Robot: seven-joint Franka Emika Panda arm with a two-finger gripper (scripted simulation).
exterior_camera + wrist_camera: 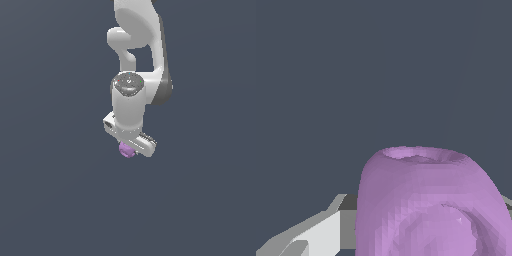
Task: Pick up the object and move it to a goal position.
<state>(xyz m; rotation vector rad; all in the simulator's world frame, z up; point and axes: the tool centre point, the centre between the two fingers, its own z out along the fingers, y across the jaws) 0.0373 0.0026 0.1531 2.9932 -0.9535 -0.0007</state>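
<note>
The object (126, 150) is a small light-purple lumpy piece that peeks out from under the white gripper (131, 146) in the exterior view. The arm reaches down over it from above, and the hand hides most of it. In the wrist view the object (426, 200) fills the space between the fingers, with a round dimple on the face toward the camera. One grey-white finger (316, 232) lies against its side. The other finger shows only as a sliver at the picture's edge. The gripper is shut on the object.
A plain dark grey-blue surface (50, 200) lies all around the arm. No other objects, containers or edges show in either view.
</note>
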